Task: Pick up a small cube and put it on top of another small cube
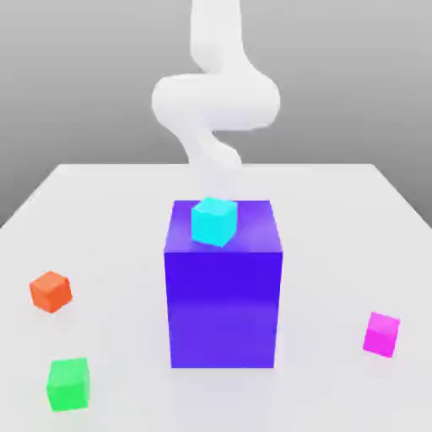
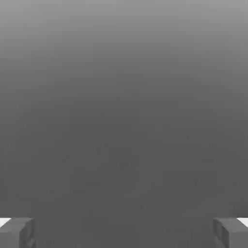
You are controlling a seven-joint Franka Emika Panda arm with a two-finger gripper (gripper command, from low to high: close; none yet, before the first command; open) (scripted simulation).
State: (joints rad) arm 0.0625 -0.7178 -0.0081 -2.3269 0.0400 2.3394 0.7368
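While the gripper (image 2: 124, 232) stands wide and empty, magenta cube (image 1: 381, 334) and green cube (image 1: 67, 384) rest well apart near opposite table (image 1: 337, 211) edges.

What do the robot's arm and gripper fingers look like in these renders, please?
The arm is plain, smooth white, built of rounded tubular segments, with no visible cables or markings. In the hand view the gripper has two blocky fingers, grey with a white upper edge.

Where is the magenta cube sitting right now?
In the exterior view, the magenta cube rests on the white table at the view's right, beside the big blue block and apart from it, far from the green cube.
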